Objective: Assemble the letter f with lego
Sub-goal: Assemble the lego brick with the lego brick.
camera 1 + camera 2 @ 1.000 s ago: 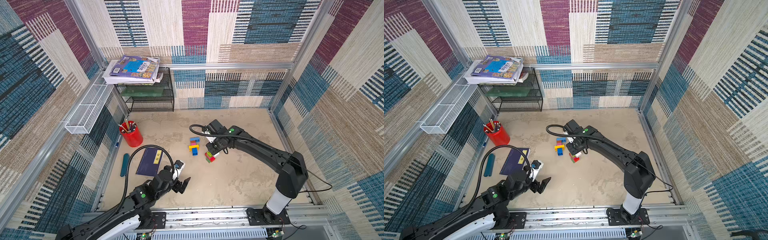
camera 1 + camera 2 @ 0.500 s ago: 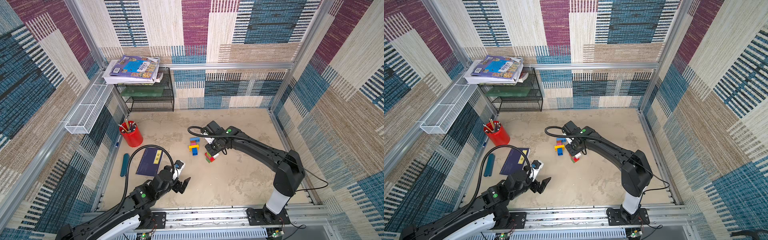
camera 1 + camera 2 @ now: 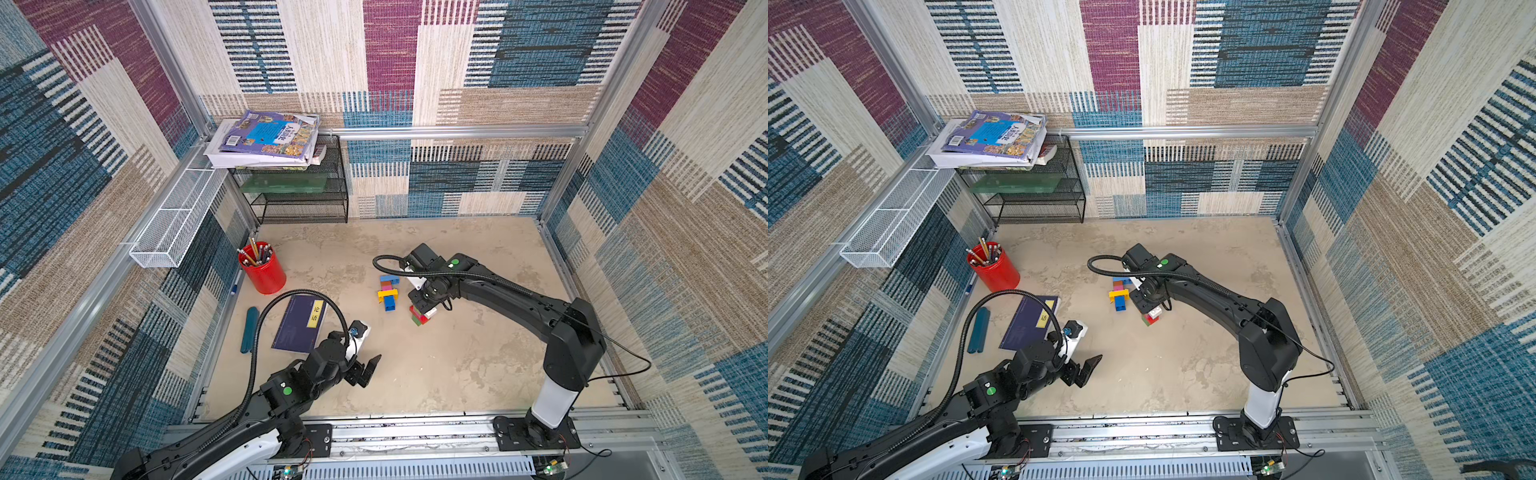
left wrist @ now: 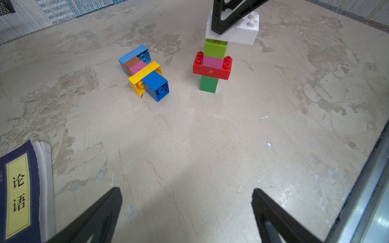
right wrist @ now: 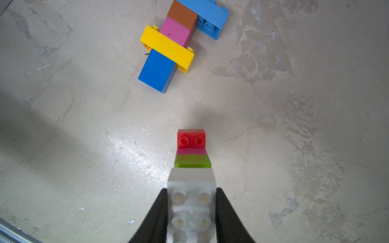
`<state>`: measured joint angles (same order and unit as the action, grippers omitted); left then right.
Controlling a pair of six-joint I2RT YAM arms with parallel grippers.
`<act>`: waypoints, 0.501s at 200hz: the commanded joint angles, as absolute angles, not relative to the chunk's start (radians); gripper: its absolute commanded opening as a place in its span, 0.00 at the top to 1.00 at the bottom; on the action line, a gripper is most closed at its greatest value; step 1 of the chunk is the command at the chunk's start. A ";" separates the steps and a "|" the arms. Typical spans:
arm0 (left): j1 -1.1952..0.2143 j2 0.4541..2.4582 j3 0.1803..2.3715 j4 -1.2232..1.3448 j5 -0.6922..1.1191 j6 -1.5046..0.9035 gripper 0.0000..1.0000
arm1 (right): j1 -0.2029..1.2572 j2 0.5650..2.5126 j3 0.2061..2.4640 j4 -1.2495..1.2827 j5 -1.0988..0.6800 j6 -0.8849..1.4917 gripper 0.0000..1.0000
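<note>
Right gripper (image 5: 191, 189): jaws drawn narrow on the two long sides of a white brick (image 5: 191, 178), gripping it from above with the fingers pointing down at the table (image 5: 84, 126).
White brick: held between the right fingertips, its underside touching the lime brick (image 4: 215, 49) straight below the gripper.
Standing stack (image 4: 211, 67): upright under the right gripper. From the top it runs white, lime, pink brick (image 4: 212, 62), oblong red brick (image 4: 211, 72) jutting out on both sides, and green brick (image 4: 208, 84) on the table.
Lying row (image 5: 168, 48): out beyond the right fingertips and apart from the stack, flat on its side. It runs light blue, brown, pink, a yellow crosspiece, then blue.
Left gripper (image 4: 186, 190): jaws spread wide, nothing between them, over bare table. Both lego builds sit well ahead of its tips.
Book (image 4: 19, 189): dark cover with a yellow label, just beside the left gripper's finger, seen from the left wrist.
Pencil cup (image 3: 262, 270): red, well beyond the book from the left gripper in both top views.
</note>
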<state>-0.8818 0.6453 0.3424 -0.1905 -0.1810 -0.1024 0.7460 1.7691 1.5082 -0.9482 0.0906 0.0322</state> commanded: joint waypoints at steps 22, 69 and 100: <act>-0.882 0.645 0.347 -0.175 -0.189 -0.104 0.01 | 0.749 1.775 1.517 -0.950 0.119 0.023 0.70; -0.882 0.645 0.348 -0.174 -0.189 -0.104 0.01 | 0.754 1.786 1.514 -0.961 0.129 0.023 0.71; -0.882 0.644 0.347 -0.172 -0.189 -0.104 0.01 | 0.756 1.793 1.516 -0.967 0.126 0.024 0.71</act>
<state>-0.8818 0.6456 0.3424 -0.1905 -0.1810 -0.1024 0.7532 1.7847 1.5097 -0.9524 0.1169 0.0322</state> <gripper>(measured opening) 0.991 0.363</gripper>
